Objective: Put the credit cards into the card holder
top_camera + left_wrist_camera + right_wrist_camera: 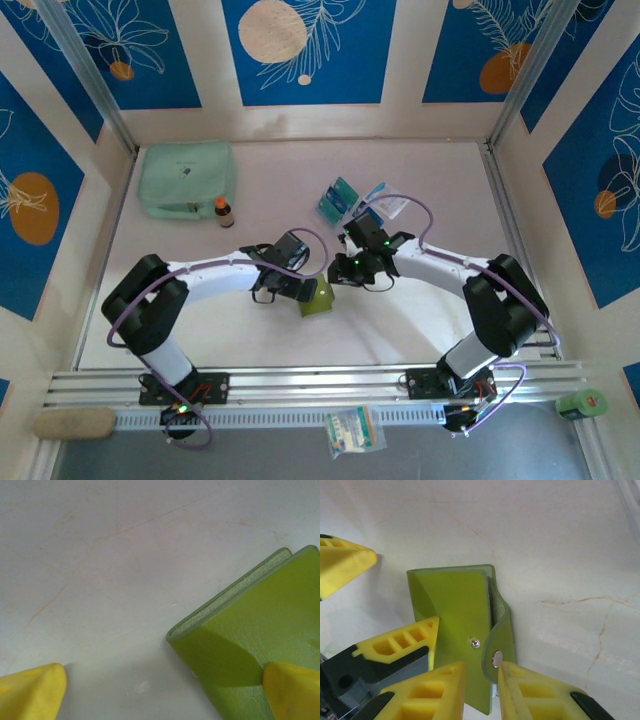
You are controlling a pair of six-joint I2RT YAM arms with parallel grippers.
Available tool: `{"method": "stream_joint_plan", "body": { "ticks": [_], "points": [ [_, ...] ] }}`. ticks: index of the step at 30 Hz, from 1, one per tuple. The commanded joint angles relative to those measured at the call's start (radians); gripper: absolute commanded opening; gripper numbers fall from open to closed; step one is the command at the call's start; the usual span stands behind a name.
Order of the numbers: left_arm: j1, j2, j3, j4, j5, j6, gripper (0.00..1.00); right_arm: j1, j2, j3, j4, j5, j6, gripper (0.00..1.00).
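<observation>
Down at the near rail, a small printed packet is lying on the metal strip between the two arm bases. Just beyond it the white table is opening out, and both arms are reaching in toward its middle.

Sitting there is the card holder, folded and lying flat, with the two claws meeting over it. The left claw is standing as wide as it goes. In its own wrist view one yellow fingertip is hovering over bare table while the other is overlapping a corner of the card holder.

The right claw is coming in from the other side. In its wrist view the fingers are standing only a narrow gap apart, and the flap of the card holder is curling into that gap. The flap's pale snap button is sitting just beside its stud, not pressed onto it. Whether the fingers are actually pinching the flap, I cannot tell.

Farther back, the credit cards are lying loose on the table, well apart from the card holder, beside a white-and-blue packet. To the left a small brown bottle is standing upright, and behind it a mint-green zip pouch is resting near the far left corner.
</observation>
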State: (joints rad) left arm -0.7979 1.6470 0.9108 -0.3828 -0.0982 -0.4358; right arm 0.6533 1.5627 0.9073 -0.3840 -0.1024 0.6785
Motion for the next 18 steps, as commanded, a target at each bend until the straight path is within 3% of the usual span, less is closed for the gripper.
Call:
{"method": "stream_joint_plan", "body": {
  "ticks": [1, 10, 18],
  "points": [
    [-0.012, 0.019, -0.013, -0.048, -0.031, 0.017, 1.00, 0.005, 0.028, 0.028, -0.021, -0.026, -0.023, 0.24],
    [-0.012, 0.018, -0.014, -0.048, -0.032, 0.019, 1.00, 0.004, 0.064, 0.025, -0.005, -0.023, -0.028, 0.22],
    [-0.012, 0.018, -0.018, -0.046, -0.032, 0.018, 1.00, 0.002, 0.069, 0.019, -0.001, -0.020, -0.027, 0.11]
  ]
}}
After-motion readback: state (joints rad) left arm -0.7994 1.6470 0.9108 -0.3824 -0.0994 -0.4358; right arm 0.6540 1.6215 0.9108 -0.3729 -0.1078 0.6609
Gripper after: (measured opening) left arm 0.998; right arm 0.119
